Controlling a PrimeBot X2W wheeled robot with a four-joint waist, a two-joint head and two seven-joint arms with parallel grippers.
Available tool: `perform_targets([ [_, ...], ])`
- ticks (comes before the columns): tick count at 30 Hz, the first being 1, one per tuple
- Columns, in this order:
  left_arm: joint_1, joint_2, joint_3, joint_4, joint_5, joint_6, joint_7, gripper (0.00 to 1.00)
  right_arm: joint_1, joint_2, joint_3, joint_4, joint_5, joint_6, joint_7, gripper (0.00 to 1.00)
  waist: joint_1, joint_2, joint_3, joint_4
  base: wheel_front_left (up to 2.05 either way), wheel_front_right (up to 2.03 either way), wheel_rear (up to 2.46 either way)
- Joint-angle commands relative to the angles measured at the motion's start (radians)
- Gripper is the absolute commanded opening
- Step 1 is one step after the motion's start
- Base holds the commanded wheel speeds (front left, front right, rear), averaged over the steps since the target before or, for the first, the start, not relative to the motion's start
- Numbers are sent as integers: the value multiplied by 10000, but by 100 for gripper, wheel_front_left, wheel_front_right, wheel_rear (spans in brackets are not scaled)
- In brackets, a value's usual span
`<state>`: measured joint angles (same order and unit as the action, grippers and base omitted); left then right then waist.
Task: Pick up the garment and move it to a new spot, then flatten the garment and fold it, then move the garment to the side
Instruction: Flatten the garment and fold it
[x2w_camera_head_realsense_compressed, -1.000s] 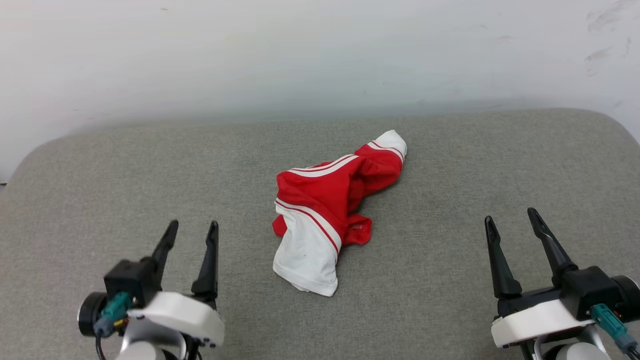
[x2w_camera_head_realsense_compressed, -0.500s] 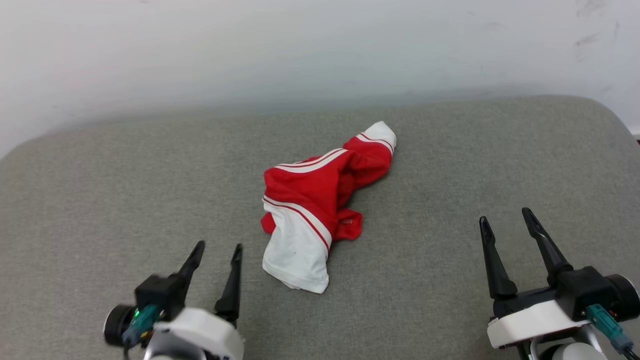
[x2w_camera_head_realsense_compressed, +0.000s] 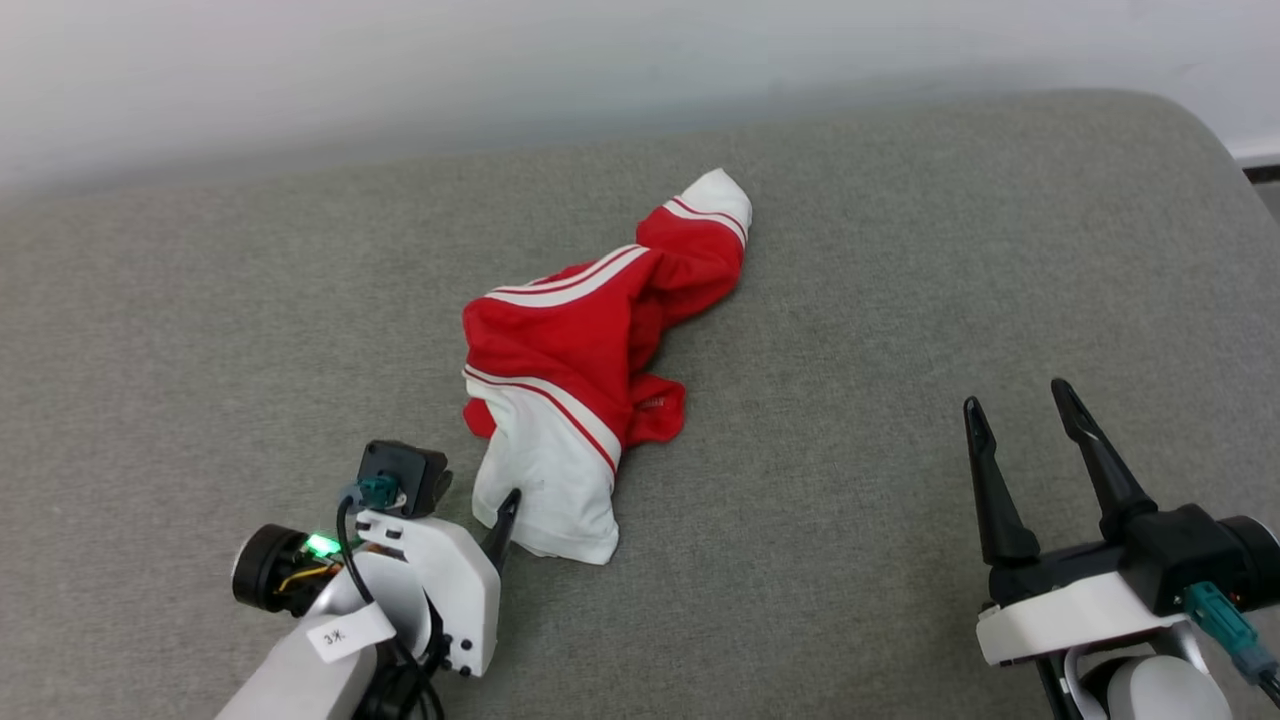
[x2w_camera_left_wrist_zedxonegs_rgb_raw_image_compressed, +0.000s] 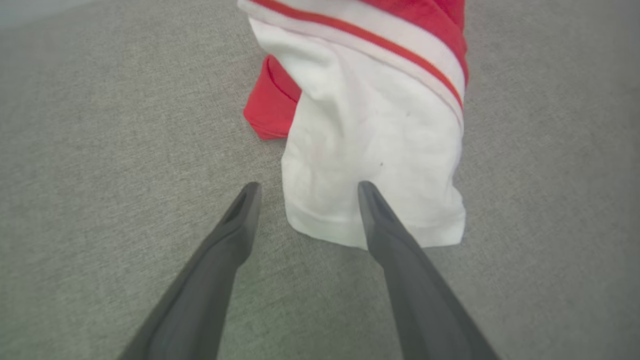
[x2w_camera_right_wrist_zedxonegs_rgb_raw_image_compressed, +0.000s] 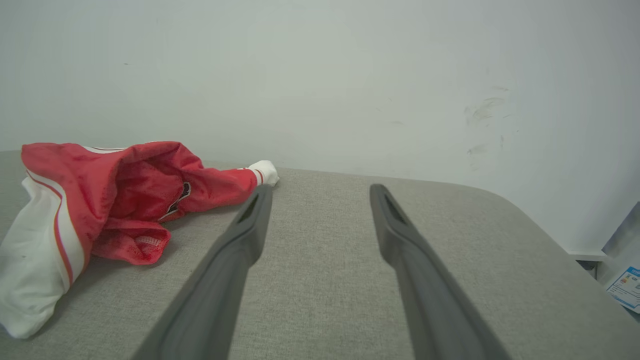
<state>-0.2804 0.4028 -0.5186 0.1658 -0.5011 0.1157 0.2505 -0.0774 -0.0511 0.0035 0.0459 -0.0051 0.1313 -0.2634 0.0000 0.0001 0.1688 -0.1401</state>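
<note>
Now | garment (x2w_camera_head_realsense_compressed: 575, 370) crumpled on cushion (x2w_camera_head_realsense_compressed: 900, 300) | wall (x2w_camera_head_realsense_compressed: 400, 60) behind | left fingers (x2w_camera_left_wrist_zedxonegs_rgb_raw_image_compressed: 227, 245), right fingers (x2w_camera_head_realsense_compressed: 1093, 452) spread, empty

Crumpled red garment (x2w_camera_head_realsense_compressed: 585, 345) with white striped sleeves, bunched in a heap mid-cushion, white sleeve end nearest.
</note>
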Motion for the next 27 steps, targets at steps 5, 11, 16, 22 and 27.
perform_targets([
  [5,-486,27,19,624,74,106,107,100,-240,17,-21,-56,67,-10,-21,100,0,-1,478,-306,0,0,0],
  [11,-876,153,-262,1586,338,-66,424,100,-317,17,-8,-96,69,-10,-21,100,0,-1,775,-423,0,0,0],
  [16,-685,98,-640,2337,343,-268,711,0,-374,17,-43,-65,51,-10,-21,100,0,-1,790,-405,0,0,0],
  [22,-352,32,-308,2396,58,-161,-168,0,-256,17,-107,70,-32,-10,-21,100,0,-1,367,-210,0,0,0],
  [27,-42,189,129,1785,-136,65,-887,0,-52,17,-139,185,-44,-10,-21,100,0,-1,-206,50,0,0,0],
])
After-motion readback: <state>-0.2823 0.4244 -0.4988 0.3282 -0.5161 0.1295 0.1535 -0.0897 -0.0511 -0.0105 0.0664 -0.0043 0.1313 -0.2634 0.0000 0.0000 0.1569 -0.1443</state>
